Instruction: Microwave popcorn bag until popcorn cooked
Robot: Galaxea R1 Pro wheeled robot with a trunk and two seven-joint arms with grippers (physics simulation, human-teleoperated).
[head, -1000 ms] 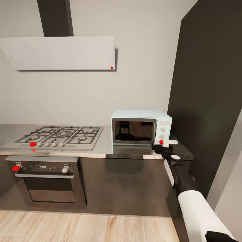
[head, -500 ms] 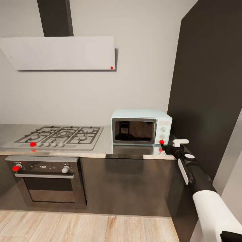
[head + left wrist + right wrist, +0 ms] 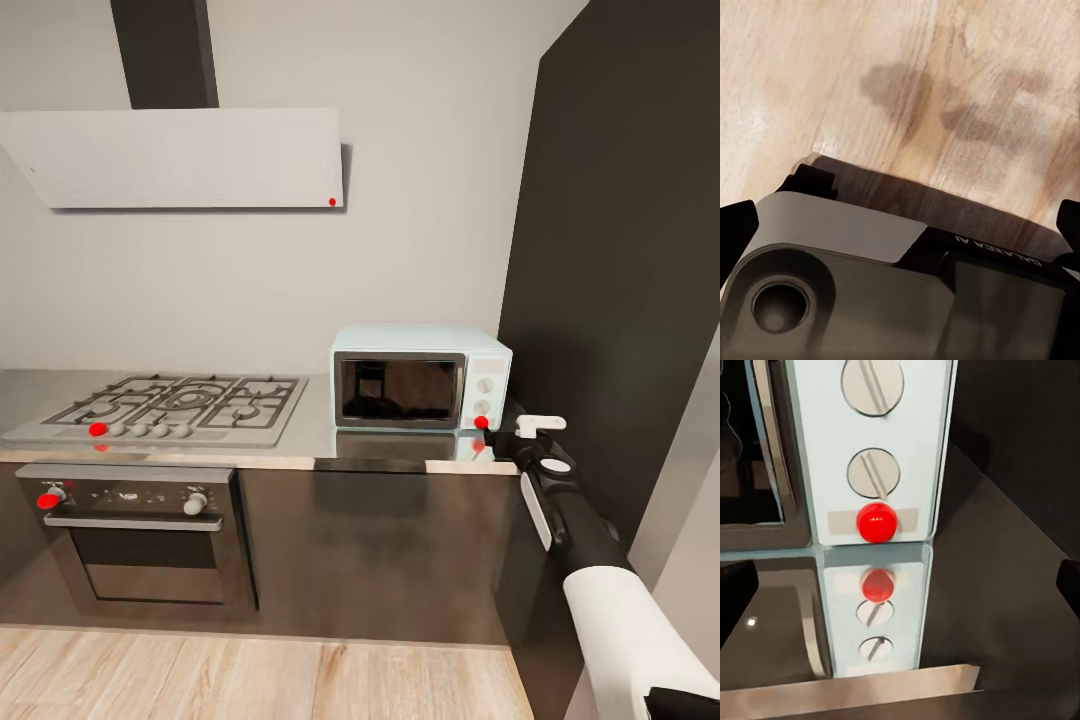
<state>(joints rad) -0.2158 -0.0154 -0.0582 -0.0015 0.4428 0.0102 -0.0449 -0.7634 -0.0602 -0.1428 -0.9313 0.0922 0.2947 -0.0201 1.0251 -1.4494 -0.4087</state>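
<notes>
Since a second ago our right gripper has barely moved, still lined up with the red button. The microwave sits on the counter, door closed, just ahead of our fingers; we cannot tell their spread.

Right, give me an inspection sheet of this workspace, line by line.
Surface: grey metal countertop, reflecting the microwave's front.
Job's things: mint-blue microwave, door shut, a red button below its two knobs; popcorn bag nothing seen.
Clutter: nothing seen.
Grippers: right pincer sits beside the microwave's lower right corner, lined up with the button; its fingertips stand wide apart. Left pincer points at the wood floor, fingertips apart.
Cables: nothing seen.
Surroundings: gas hob to the microwave's left, built-in oven under it, white hood above, tall dark cabinet at the right.
</notes>
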